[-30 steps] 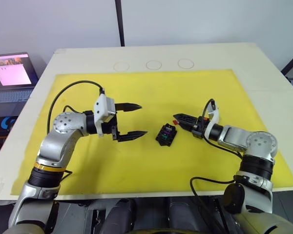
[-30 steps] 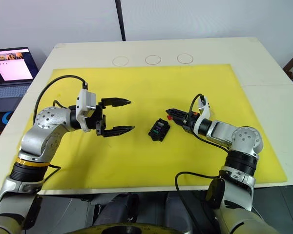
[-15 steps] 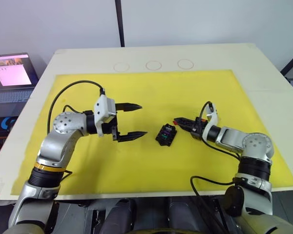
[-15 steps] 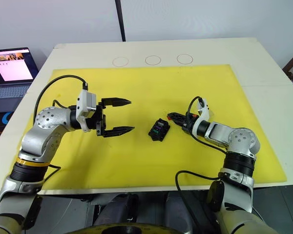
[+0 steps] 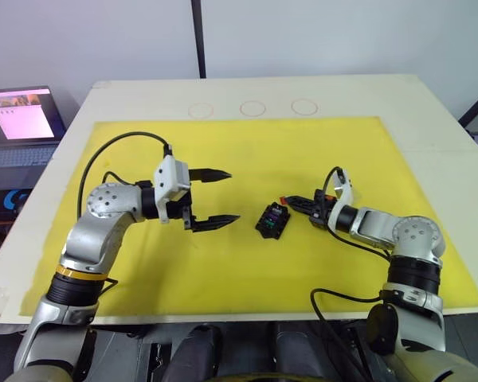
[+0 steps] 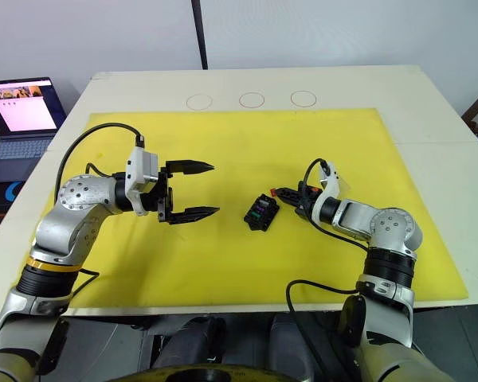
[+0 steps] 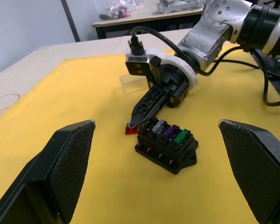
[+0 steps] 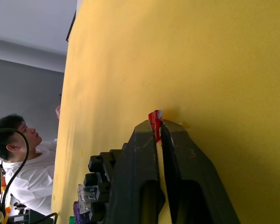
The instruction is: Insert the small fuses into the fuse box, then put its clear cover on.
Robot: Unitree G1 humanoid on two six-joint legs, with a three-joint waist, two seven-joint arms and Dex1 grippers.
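Carefully, we are pinching the red fuse (image 7: pixel 131 130) in the right gripper (image 7: pixel 137 122) beside the fuse box (image 7: pixel 166 144); it needs squaring over its slot; the left gripper (image 5: pixel 221 196) is gaping, idle.

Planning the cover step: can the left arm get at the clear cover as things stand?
Probably not directly. The clear cover lies beyond the fuse box, behind the right end effector, which is shut on the red fuse. The open left end effector hovers short of the box.
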